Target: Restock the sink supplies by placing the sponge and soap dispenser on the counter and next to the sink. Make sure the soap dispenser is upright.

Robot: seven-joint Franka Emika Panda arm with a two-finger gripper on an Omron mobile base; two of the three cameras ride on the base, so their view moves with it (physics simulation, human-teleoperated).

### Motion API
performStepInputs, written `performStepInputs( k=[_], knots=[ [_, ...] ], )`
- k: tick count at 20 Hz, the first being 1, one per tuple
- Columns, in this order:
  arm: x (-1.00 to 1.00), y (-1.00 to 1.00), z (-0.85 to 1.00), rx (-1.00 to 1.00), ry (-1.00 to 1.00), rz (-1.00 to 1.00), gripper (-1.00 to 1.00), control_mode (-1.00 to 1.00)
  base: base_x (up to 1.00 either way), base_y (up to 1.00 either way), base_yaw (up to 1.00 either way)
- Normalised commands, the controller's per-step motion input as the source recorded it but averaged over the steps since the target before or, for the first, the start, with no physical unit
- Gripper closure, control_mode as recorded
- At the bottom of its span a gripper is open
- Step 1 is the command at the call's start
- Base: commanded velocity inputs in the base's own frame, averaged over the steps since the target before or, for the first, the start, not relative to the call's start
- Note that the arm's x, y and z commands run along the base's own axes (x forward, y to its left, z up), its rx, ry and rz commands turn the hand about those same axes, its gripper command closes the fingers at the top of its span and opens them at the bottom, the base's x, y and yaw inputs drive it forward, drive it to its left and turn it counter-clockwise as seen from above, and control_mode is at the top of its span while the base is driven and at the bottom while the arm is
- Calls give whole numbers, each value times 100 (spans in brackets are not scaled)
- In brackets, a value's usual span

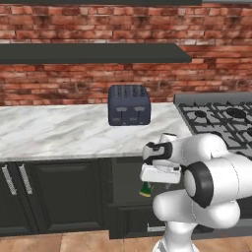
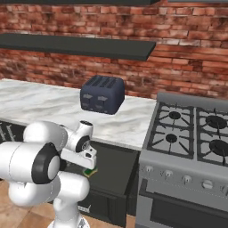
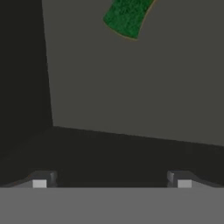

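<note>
One sponge. One toaster on one desk. One stove showing four burners. One dark wall shelf. One open drawer. One end effector with two fingers.

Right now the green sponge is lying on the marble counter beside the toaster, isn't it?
No. The sponge lies inside the open dark drawer below the counter, as the right base view shows. The toaster stands on the counter without it.
</note>
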Motion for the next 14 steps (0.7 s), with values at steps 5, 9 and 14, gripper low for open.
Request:
performStepInputs(
  k=[5,9,14],
  knots=[
    [0,0,-7,0,-4,-15,-100,-100,0,0,0],
    [2,-5,-22,-1,-3,-13,-100,-100,0,0,0],
    [12,-2,-41,-7,-1,-13,-100,-100,0,0,0]
  ],
)
